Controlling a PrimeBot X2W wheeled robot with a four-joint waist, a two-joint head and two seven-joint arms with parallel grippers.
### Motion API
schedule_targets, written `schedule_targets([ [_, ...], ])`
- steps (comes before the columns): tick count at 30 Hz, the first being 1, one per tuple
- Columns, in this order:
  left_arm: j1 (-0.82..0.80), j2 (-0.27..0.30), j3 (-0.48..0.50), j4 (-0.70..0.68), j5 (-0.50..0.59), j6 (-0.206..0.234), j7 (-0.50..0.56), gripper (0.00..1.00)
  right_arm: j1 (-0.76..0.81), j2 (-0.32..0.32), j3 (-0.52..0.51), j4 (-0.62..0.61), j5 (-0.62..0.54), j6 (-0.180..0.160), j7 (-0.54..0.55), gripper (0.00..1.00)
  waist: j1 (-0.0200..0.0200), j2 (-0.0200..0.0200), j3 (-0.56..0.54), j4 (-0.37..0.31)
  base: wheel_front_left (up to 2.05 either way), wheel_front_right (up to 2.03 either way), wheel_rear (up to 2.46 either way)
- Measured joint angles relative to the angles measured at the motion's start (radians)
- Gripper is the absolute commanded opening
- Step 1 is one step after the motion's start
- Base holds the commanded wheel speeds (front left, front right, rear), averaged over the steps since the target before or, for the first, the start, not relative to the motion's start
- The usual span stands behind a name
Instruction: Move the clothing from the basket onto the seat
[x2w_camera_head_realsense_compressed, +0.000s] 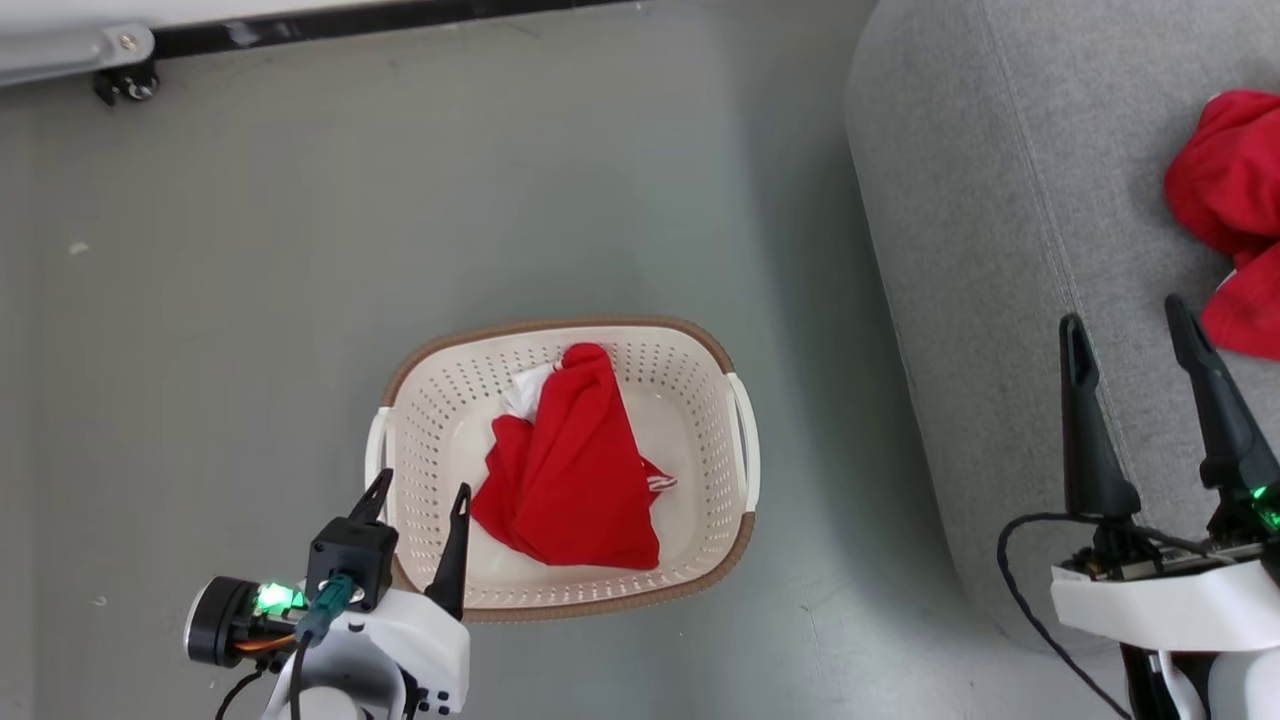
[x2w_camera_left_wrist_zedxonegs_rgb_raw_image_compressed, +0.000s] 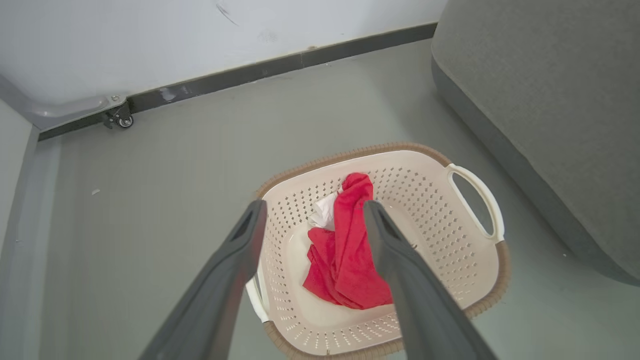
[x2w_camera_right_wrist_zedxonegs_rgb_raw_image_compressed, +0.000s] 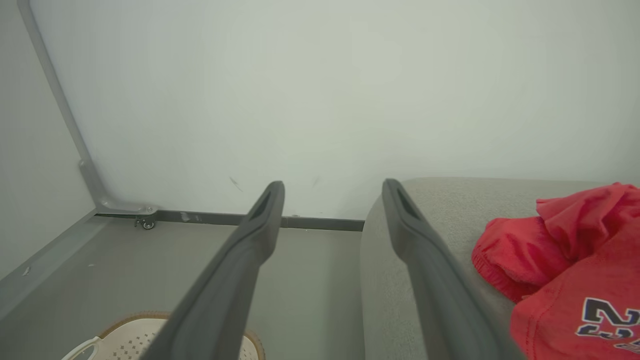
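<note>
Partly done, by my judgement. Nearest, the left gripper (x2w_camera_head_realsense_compressed: 422, 490) hangs spread and empty over the near rim of the basket (x2w_camera_head_realsense_compressed: 690, 380), where one red garment (x2w_camera_head_realsense_compressed: 575, 460) lies crumpled, not yet moved. The right gripper (x2w_camera_head_realsense_compressed: 1123, 312), likewise spread and empty, hovers above the seat (x2w_camera_head_realsense_compressed: 980, 200). Farther along, other red clothing (x2w_camera_head_realsense_compressed: 1225, 170) already lies on the cushion.

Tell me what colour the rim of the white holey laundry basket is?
Brown, all round the cream-white perforated plastic basket. The left wrist view shows it best.
</note>
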Motion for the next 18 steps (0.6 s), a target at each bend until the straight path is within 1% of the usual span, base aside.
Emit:
schedule_targets([
  [4,-0.026,0.000,-0.011,0.032,0.009,-0.005,0.007,1.00,-0.022,0.001,0.001,-0.009,0.000,0.000,-0.008,1.00,0.0000,0.0000,0.025,-0.012,0.00,0.00,0.00],
  [6,-0.041,0.001,-0.015,0.055,0.012,-0.016,0.011,1.00,-0.032,0.001,0.002,-0.013,0.000,0.000,-0.009,1.00,0.0000,0.0000,0.041,-0.019,0.00,0.00,0.00],
  [18,-0.146,0.002,-0.055,0.167,0.040,-0.044,0.028,1.00,-0.059,0.004,0.014,-0.016,0.009,0.000,-0.021,1.00,0.0000,0.0000,0.142,-0.065,0.00,0.00,0.00],
])
